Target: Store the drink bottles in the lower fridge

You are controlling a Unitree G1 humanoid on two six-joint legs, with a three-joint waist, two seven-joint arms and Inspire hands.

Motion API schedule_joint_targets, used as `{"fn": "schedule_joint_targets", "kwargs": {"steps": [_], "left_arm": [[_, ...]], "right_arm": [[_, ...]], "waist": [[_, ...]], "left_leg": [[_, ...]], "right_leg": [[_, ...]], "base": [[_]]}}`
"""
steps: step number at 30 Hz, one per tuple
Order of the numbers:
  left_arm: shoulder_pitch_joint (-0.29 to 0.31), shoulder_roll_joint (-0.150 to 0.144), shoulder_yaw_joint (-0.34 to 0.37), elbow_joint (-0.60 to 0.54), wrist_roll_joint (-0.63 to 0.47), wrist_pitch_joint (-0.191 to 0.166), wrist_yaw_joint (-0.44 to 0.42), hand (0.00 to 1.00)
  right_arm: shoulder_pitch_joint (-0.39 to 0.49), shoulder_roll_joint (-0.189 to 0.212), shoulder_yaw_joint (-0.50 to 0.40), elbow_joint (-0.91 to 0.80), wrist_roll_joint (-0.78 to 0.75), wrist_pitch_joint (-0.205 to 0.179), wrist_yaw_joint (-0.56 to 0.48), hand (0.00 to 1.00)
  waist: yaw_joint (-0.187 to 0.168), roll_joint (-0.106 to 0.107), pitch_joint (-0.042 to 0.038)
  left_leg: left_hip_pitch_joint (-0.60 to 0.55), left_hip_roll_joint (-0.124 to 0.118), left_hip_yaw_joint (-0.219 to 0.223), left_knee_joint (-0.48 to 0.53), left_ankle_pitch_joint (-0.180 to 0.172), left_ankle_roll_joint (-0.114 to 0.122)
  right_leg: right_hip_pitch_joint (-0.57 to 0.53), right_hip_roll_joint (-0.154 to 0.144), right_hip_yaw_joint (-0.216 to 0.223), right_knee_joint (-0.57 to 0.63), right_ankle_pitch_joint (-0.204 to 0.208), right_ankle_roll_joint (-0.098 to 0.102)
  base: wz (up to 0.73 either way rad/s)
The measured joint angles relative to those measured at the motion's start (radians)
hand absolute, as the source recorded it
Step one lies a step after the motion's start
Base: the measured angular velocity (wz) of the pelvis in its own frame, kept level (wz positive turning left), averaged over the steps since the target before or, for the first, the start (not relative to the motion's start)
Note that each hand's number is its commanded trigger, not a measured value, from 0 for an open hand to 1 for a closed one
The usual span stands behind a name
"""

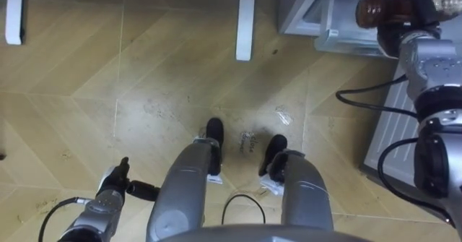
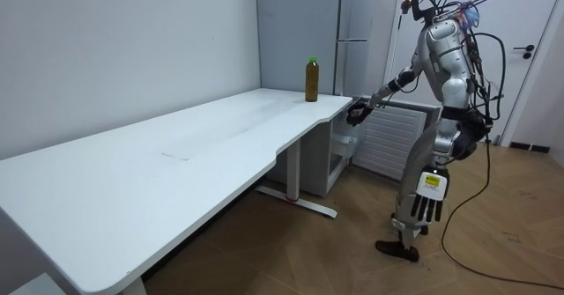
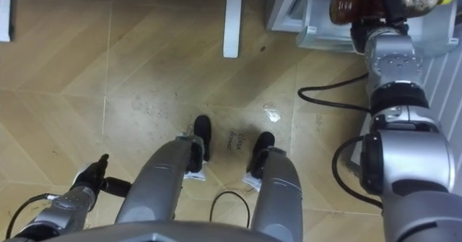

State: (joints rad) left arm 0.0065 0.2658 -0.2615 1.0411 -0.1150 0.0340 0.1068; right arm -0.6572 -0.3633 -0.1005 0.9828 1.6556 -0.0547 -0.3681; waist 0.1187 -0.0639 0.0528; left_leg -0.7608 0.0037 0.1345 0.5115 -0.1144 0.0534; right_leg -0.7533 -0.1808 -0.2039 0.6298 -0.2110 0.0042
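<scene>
white table (image 2: 176, 145), bottle (image 2: 311, 79) upright on it

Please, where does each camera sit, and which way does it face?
Left eye view: on the head, facing down at the floor; shows legs, left hand, right hand opening around a bottle.
Right eye view: beside it, same scene.
Room view: off in the room, facing the table and whole robot.
All share the right hand.

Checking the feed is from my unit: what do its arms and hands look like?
Both arms are silver-grey segments with black joints; black cables loop beside the right arm and left arm. Left hand and right hand have black fingers.
</scene>
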Motion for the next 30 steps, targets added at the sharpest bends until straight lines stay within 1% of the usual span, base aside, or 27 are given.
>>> {"fn": "schedule_joint_targets", "kwargs": {"steps": [1,2,5,6,9,13,15,25,30], "left_arm": [[0.001,0.000,0.000,0.000,0.000,0.000,0.000,0.00],[0.001,0.000,0.000,0.000,0.000,0.000,0.000,0.00],[0.002,0.000,-0.001,0.000,0.000,0.000,0.000,0.00],[0.003,0.000,-0.001,0.000,0.000,-0.001,0.001,0.00],[0.011,0.000,-0.001,0.000,0.001,-0.009,0.010,0.00],[0.024,0.000,-0.004,-0.001,0.001,-0.011,0.013,0.00],[0.030,0.000,-0.018,-0.001,0.001,-0.011,0.016,0.00],[0.032,-0.001,-0.035,-0.001,0.001,-0.010,0.017,0.00],[0.032,-0.001,-0.035,0.013,0.001,-0.003,0.012,0.00]], "right_arm": [[0.000,0.000,0.000,0.000,0.003,-0.010,-0.001,0.00],[0.000,0.000,0.000,-0.001,0.003,-0.011,-0.001,0.00],[0.000,-0.001,0.000,-0.017,0.004,-0.028,0.000,0.00],[0.000,-0.001,0.000,-0.023,0.006,-0.040,0.000,0.00],[0.000,-0.003,0.000,-0.036,0.011,-0.060,0.000,0.00],[0.000,-0.005,0.000,-0.036,0.023,-0.062,0.000,0.00],[0.000,-0.005,0.000,-0.037,0.026,-0.073,0.001,0.00],[0.001,-0.005,0.000,-0.040,0.029,-0.078,0.009,0.00],[0.012,-0.005,0.000,-0.007,0.029,-0.075,0.034,0.00]], "waist": [[0.001,0.001,-0.0004],[0.001,0.001,-0.0005],[0.001,0.002,-0.0011],[0.001,0.002,-0.0013],[0.002,0.005,-0.0028],[0.001,0.011,-0.0060],[0.001,0.014,-0.0080],[0.000,0.015,-0.0078],[0.001,0.019,-0.0052]], "left_leg": [[0.000,0.000,0.000,0.002,0.000,0.000],[0.000,0.000,0.000,0.003,0.000,0.000],[0.001,0.001,0.000,0.008,0.000,0.000],[0.002,0.001,0.000,0.009,0.000,0.000],[0.002,0.000,0.000,0.016,0.000,0.000],[0.002,0.001,0.000,0.021,0.000,0.000],[0.003,0.002,0.000,0.023,0.000,0.000],[0.005,0.005,0.000,0.025,0.000,0.000],[0.049,0.004,-0.003,0.010,-0.005,-0.002]], "right_leg": [[0.000,0.000,0.000,0.002,0.000,0.000],[0.000,0.000,0.000,0.003,-0.001,0.000],[0.000,-0.001,0.001,0.010,-0.001,-0.001],[0.000,0.000,0.003,0.011,-0.001,-0.002],[0.002,0.003,0.004,0.011,-0.001,-0.003],[0.003,0.006,0.005,0.013,0.000,-0.003],[0.003,0.006,0.006,0.014,0.000,-0.004],[0.008,0.006,0.003,0.014,0.001,-0.004],[0.056,0.006,0.000,0.005,-0.006,-0.002]], "base": [[0.00],[0.00],[0.00],[0.00],[-0.04],[0.00],[0.00],[0.00],[0.03]]}}
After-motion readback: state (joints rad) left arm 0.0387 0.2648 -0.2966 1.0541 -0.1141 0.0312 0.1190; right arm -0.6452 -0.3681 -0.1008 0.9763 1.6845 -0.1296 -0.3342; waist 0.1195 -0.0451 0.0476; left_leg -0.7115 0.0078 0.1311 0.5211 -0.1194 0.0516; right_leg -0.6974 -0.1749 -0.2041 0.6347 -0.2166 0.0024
